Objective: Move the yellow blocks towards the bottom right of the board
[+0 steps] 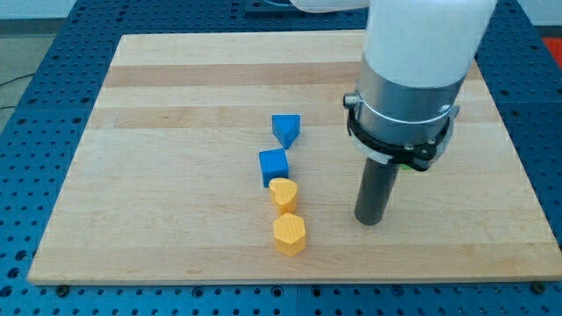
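Note:
A yellow heart-shaped block and a yellow hexagonal block lie one below the other near the board's bottom middle. A blue cube touches the top of the yellow heart. A blue triangular block sits just above the cube. My tip rests on the board to the right of the yellow blocks, roughly level between them and well apart from both. The arm's white and grey body rises above it at the view's top right.
The wooden board lies on a blue perforated table. The board's bottom edge runs just below the yellow hexagon.

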